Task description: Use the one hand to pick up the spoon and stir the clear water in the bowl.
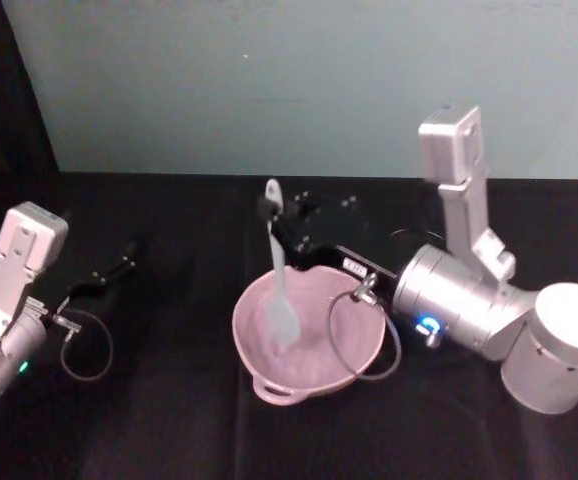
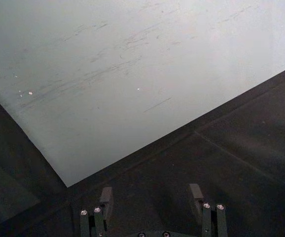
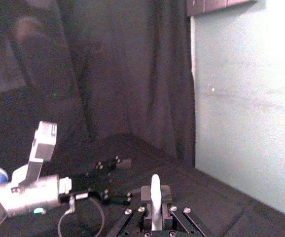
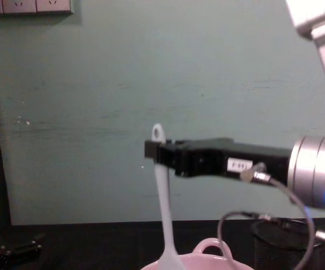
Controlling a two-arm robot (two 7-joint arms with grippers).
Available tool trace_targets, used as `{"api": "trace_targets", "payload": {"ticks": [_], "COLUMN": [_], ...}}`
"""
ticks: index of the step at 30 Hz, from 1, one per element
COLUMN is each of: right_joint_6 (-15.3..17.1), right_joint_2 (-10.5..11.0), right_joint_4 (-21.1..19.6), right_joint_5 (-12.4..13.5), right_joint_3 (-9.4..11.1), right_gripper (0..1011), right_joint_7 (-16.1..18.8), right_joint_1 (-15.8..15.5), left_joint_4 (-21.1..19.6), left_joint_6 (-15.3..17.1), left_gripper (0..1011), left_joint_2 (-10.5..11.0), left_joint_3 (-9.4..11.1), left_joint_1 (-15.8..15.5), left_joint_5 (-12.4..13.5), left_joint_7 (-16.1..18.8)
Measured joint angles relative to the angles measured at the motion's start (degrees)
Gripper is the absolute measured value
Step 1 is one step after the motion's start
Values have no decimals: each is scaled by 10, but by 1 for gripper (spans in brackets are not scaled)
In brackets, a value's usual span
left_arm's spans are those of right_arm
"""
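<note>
The pale pink bowl (image 1: 349, 352) sits at the table's middle, its loop handle toward me; its rim also peeks up in the chest view as the bowl (image 4: 210, 260). My right gripper (image 1: 272, 217) is shut on the upper handle of the white spoon (image 1: 281, 290), which hangs nearly upright with its flat blade down inside the bowl. From the side, the right gripper (image 4: 158, 153) clamps the spoon (image 4: 166, 225) just under its holed end. The spoon (image 3: 155, 195) stands between the right gripper's fingers (image 3: 155, 217). My left gripper (image 2: 152, 197) is open, parked at the table's left as the left gripper (image 1: 119, 268).
A black cloth covers the table (image 1: 149, 420). A pale green wall (image 1: 269, 80) rises behind it. A grey cable loop (image 1: 367, 335) hangs from the right wrist over the bowl's right rim. A dark mesh object (image 4: 272, 239) stands behind the bowl on the right.
</note>
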Motion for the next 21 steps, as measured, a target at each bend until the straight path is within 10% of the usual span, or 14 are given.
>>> {"api": "trace_targets", "payload": {"ticks": [21], "right_joint_6": [22], "right_joint_2": [64], "right_joint_4": [-72], "right_joint_5": [19], "right_joint_3": [71], "right_gripper": [118], "right_joint_7": [-33], "right_joint_1": [27], "left_joint_4": [0], "left_joint_6": [0], "left_gripper": [1005], "left_joint_2": [0], "left_joint_3": [0], "left_joint_1": [0], "left_joint_5": [0], "left_joint_7": [0]}}
